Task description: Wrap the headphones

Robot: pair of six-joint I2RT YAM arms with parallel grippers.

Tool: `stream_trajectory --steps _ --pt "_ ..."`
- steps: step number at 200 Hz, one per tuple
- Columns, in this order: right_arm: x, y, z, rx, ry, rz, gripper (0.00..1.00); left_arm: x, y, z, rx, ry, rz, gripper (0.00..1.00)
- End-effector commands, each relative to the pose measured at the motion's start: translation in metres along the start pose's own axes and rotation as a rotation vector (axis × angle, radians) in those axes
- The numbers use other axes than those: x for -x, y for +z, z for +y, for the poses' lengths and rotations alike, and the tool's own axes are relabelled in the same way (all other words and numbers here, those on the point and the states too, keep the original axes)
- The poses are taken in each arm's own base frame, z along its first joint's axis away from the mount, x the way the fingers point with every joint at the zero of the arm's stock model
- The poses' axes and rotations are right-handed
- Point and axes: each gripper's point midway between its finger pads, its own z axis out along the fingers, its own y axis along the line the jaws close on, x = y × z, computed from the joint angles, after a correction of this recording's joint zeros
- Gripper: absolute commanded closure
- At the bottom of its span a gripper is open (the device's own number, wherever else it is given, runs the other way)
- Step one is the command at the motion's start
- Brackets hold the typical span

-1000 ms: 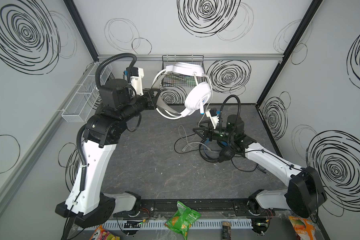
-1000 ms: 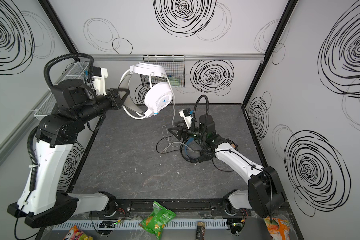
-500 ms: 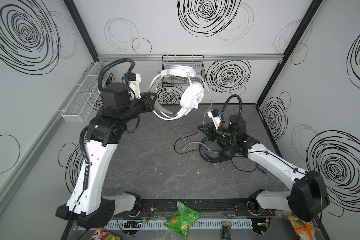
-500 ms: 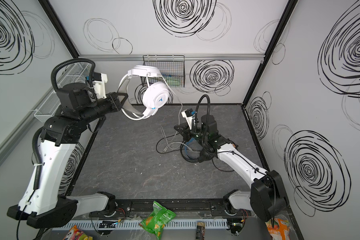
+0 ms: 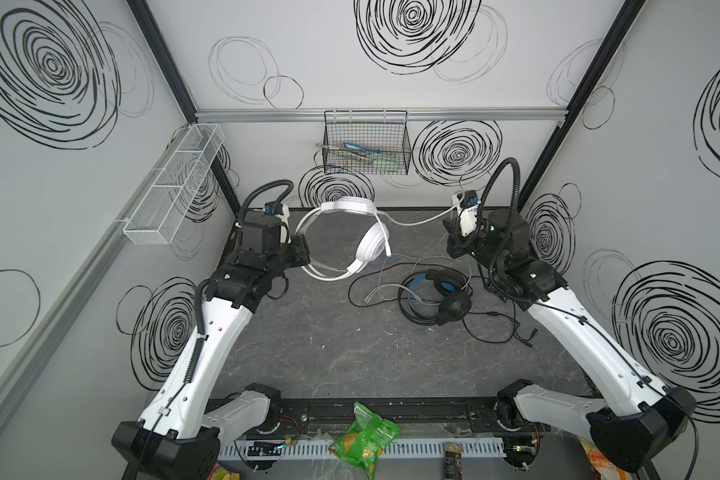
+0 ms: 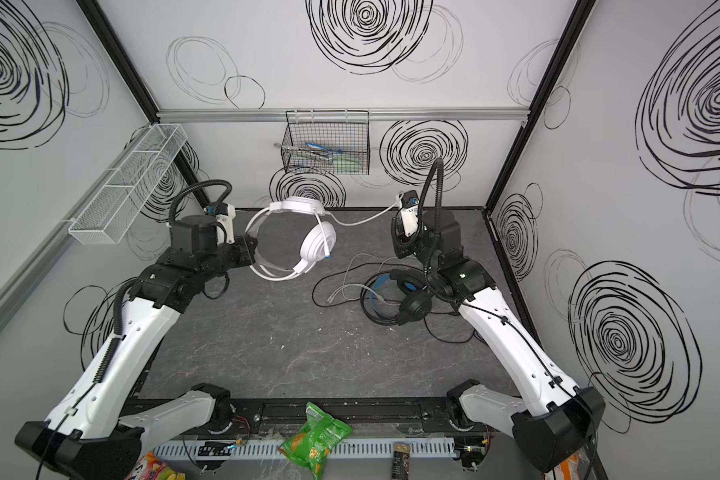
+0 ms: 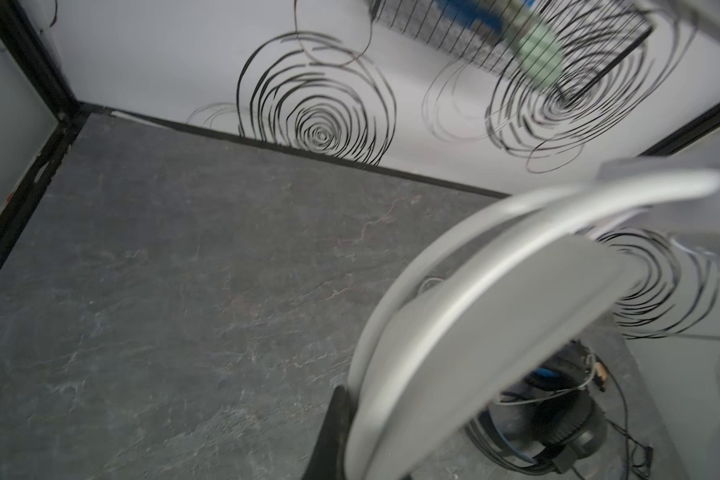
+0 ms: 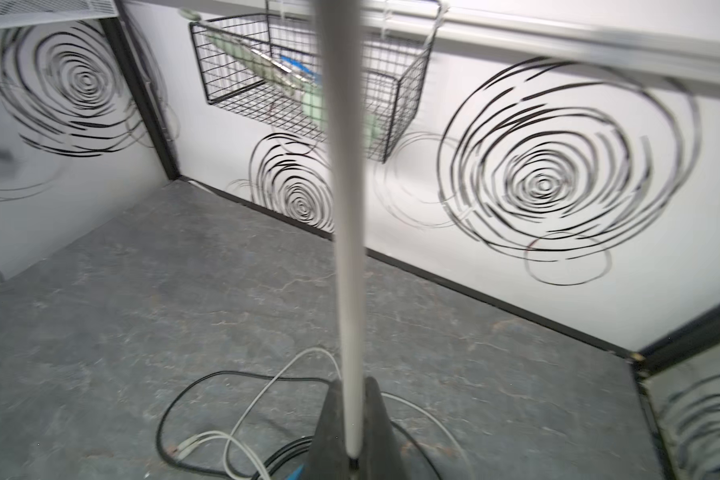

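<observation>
Risen since earlier, the right pincer [image 8: 352, 401], clamped on the white cable [image 8: 348, 249], drew it taut for winding; the left pincer [image 5: 301, 254], clamped on the white headset [image 5: 371, 248], anchored it.

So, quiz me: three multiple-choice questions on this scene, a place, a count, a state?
1. The black headset is: A on the table; B held aloft; C hidden.
2. Headsets in view: A one; B two; C three.
3. The white cable at the right gripper is: A stretched through air; B coiled; C dropped.
Answers: 1 A, it lies flat there. 2 B, one black, one white headset. 3 A, it runs from that headset to shut jaws.
</observation>
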Motion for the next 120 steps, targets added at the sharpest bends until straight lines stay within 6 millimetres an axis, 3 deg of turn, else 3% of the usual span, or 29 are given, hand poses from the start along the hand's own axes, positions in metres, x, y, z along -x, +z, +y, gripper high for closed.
stream_trajectory --steps 1,31,51,83,120 --pt "0.013 -0.019 -0.029 -0.168 -0.13 0.035 1.0 0.023 -0.004 0.014 0.061 0.055 -0.146 1.0" --pt "0.042 -0.024 -0.013 -0.205 -0.274 0.015 1.0 0.0 0.011 0.026 0.105 0.121 -0.087 1.0" --pt "0.059 -0.022 0.01 -0.188 -0.354 -0.006 1.0 -0.007 0.018 0.021 0.08 0.193 -0.056 1.0" --pt "0.083 -0.019 0.053 -0.115 -0.445 -0.045 1.0 -0.018 0.023 -0.011 -0.009 0.376 -0.036 1.0" --pt "0.083 -0.01 0.105 0.021 -0.529 -0.048 1.0 -0.043 0.017 -0.064 -0.184 0.559 -0.029 1.0"
